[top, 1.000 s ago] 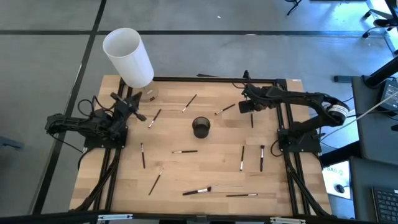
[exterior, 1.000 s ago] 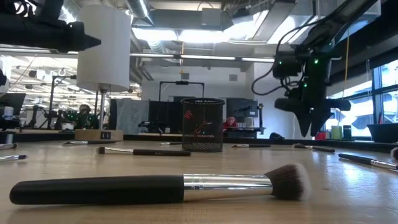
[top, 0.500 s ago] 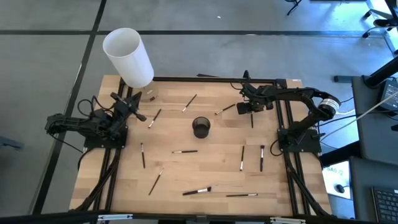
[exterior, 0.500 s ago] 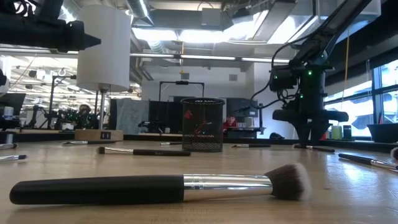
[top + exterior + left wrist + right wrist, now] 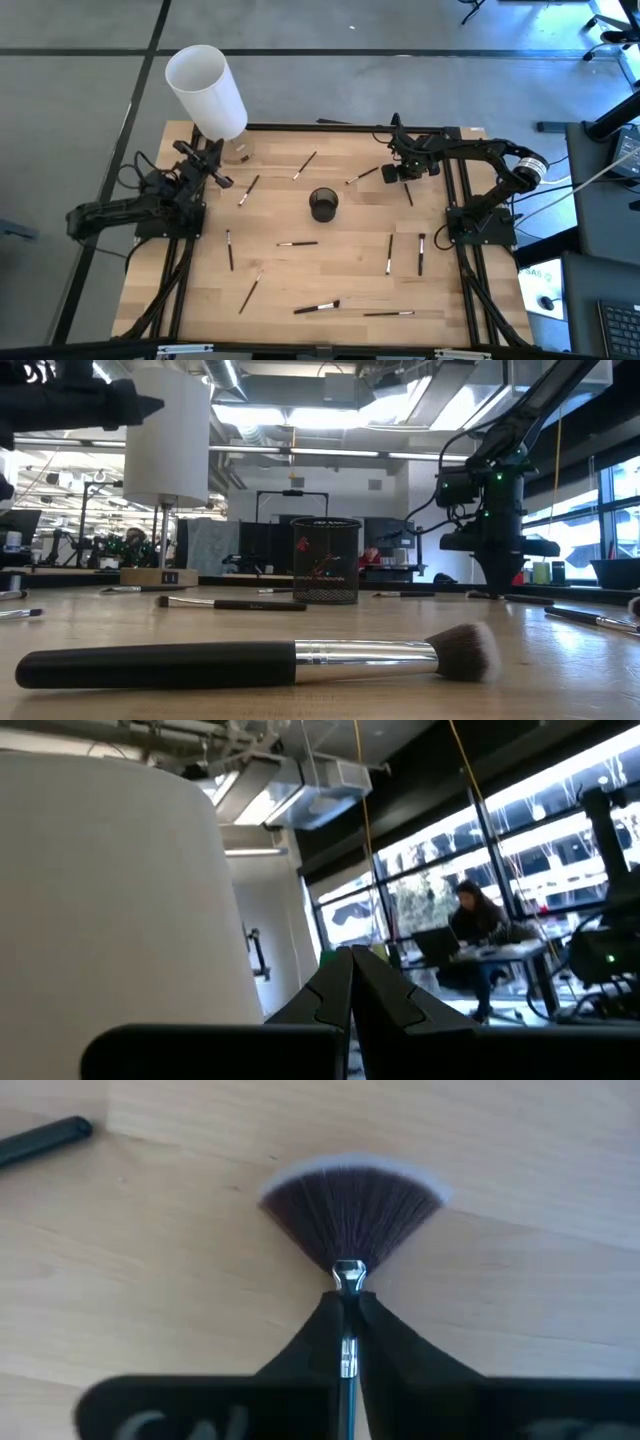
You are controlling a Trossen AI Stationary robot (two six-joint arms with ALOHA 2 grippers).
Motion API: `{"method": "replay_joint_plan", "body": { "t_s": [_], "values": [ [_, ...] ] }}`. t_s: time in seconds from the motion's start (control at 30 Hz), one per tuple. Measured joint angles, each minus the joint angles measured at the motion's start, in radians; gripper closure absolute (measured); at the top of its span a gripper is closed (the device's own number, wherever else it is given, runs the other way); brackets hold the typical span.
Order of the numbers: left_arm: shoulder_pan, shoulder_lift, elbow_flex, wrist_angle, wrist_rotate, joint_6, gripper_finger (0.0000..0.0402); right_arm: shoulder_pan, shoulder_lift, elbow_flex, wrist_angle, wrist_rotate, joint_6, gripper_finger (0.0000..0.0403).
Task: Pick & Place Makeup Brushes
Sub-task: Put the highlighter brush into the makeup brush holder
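The fan brush (image 5: 349, 1208) is the thing in hand: it lies flat on the counter (image 5: 300, 275), to the right of the black cup (image 5: 323, 204) and a little farther back, and its dark spread bristles point away from the right gripper (image 5: 347, 1342). The right gripper's two fingers are closed narrow on the metal neck of this brush, just behind the bristles. So, as I judge it, you are at the grasp step, and the lift has not begun, because the bristles rest on the wood.

The next move asks you to raise the brush straight up, then carry it toward the black cup, and to turn it so the handle can go down into the opening. The grip is near one end, so the long handle may swing; go slowly.

The other makeup brushes (image 5: 297, 243) lie scattered on the counter around the black cup, well apart from each other, and none is inside the cup as far as you can see.

The left gripper (image 5: 351, 988) is moving upward to the left of the black cup, raised beside the tall white cylinder (image 5: 206, 90), with its fingers pressed together and nothing between them.

Some things are hidden. The handle of the fan brush is covered by the right gripper in the wrist view. In the low view the grasp itself is too small to judge.
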Motion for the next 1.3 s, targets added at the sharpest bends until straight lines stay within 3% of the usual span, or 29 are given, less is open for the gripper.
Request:
{"method": "replay_joint_plan", "body": {
  "t_s": [0.23, 0.33, 0.6, 0.8, 1.03, 1.17, 1.3],
  "values": [
    [0.157, 0.143, -0.005, -0.117, 0.221, -0.330, 0.0398, 0.004, 0.000, 0.026, -0.010, 0.024, -0.020, 0.0379],
    [0.186, 0.240, -0.005, -0.129, 0.252, -0.414, 0.0398, 0.013, -0.022, 0.061, -0.019, 0.035, -0.035, 0.0383],
    [0.209, 0.448, -0.005, 0.018, 0.269, -0.423, 0.0397, 0.077, -0.178, 0.145, 0.135, 0.065, -0.054, 0.0399],
    [0.208, 0.578, -0.005, 0.107, 0.288, -0.424, 0.0386, 0.176, -0.277, 0.138, 0.430, 0.069, -0.087, 0.0397],
    [0.208, 0.706, 0.026, 0.187, 0.324, -0.432, 0.0357, 0.201, -0.226, 0.138, 0.463, 0.102, -0.137, 0.0395],
    [0.208, 0.797, 0.063, 0.184, 0.324, -0.440, 0.0340, 0.184, -0.158, 0.137, 0.465, 0.015, -0.316, 0.0382],
    [0.208, 0.903, 0.116, 0.186, 0.324, -0.440, 0.0330, 0.158, -0.106, 0.138, 0.442, -0.001, -0.442, 0.0352]
  ]
}}
